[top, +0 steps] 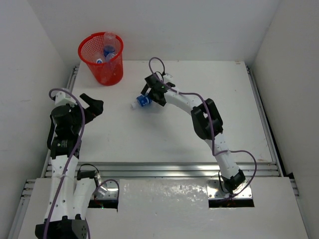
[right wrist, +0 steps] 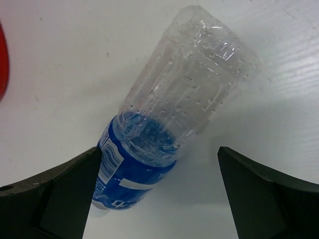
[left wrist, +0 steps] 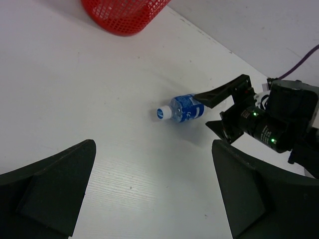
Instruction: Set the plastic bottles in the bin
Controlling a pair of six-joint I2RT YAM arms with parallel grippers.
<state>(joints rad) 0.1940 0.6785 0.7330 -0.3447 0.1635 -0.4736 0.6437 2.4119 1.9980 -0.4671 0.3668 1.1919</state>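
As my right gripper (right wrist: 157, 162) gapes around the clear blue-labelled plastic bottle (right wrist: 184, 89), it clasps nothing. My left gripper (top: 95, 105) hangs spread, empty.

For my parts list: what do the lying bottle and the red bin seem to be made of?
Bottle: thin clear plastic, glossy and ribbed; the table shows through it. Bin: probably moulded red plastic, with an open mesh wall.

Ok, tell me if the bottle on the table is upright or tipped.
Tipped. The bottle lies on its side on the table, cap pointing sideways, inside the open right tool.
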